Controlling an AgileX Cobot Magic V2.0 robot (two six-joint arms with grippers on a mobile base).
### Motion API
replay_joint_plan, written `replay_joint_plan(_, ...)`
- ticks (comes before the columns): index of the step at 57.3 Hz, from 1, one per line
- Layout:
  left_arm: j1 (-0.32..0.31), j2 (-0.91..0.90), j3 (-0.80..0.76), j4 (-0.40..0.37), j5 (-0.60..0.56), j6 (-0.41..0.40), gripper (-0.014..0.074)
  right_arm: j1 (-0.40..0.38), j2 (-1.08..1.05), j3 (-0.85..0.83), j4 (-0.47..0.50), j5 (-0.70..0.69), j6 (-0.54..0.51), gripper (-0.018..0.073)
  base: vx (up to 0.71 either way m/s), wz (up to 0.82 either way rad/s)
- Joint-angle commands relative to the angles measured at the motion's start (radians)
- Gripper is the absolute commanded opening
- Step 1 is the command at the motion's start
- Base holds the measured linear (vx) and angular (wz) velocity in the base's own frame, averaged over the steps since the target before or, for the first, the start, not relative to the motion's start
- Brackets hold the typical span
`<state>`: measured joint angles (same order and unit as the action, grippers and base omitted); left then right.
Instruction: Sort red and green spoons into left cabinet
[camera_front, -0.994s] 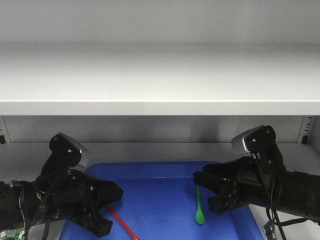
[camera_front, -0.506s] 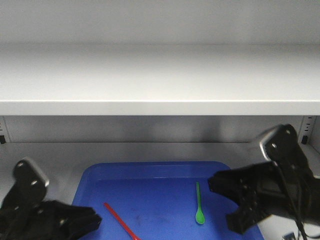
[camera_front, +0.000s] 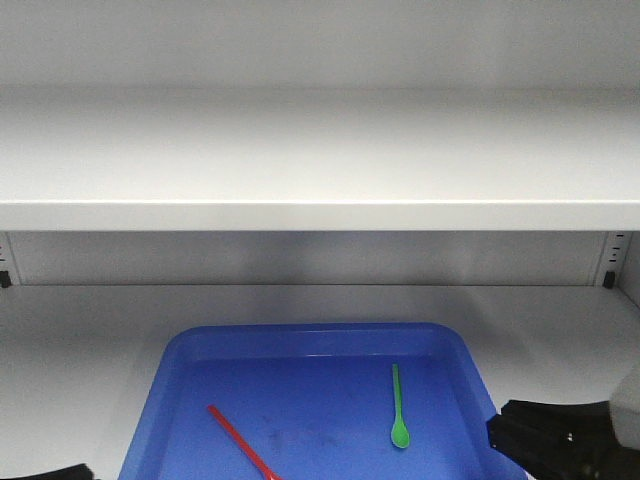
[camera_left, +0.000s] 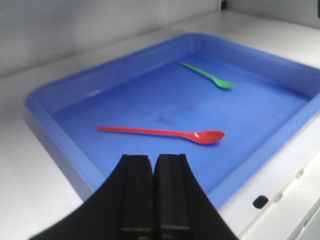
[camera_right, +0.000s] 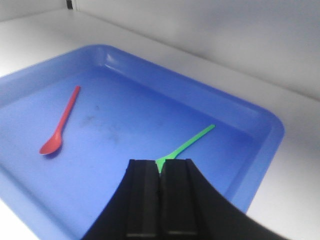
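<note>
The red spoon and the green spoon lie flat in the blue tray on the lower shelf of the left cabinet. In the left wrist view my left gripper is shut and empty, hovering short of the red spoon, with the green spoon farther back. In the right wrist view my right gripper is shut and empty. Its tips hide the bowl of the green spoon, and the red spoon lies to the left.
The upper shelf's front edge overhangs the tray. A slotted side rail stands at the right of the grey back wall. White shelf surface surrounds the tray. Both arms' dark tips show in the front view's bottom corners.
Both arms have drawn back from over the tray, almost out of the front view. The red and green spoons stay lying in the tray.
</note>
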<state>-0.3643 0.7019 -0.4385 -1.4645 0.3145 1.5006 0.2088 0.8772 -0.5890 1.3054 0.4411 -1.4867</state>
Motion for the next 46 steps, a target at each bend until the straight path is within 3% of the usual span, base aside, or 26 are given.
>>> replay_joint_plan(1,-0.005,-0.036,-0.025,-0.041,-0.019,-0.007,-0.0001,-0.002,-0.037,-0.027,0.034,0.018,-0.002,-0.0003,0.00,0.00)
replay_joint_plan(46,-0.005,-0.056,-0.025,-0.039,-0.018,-0.002,-0.0001,-0.002,-0.047,-0.027,0.034,0.040,-0.003,-0.0003,0.00,0.00)
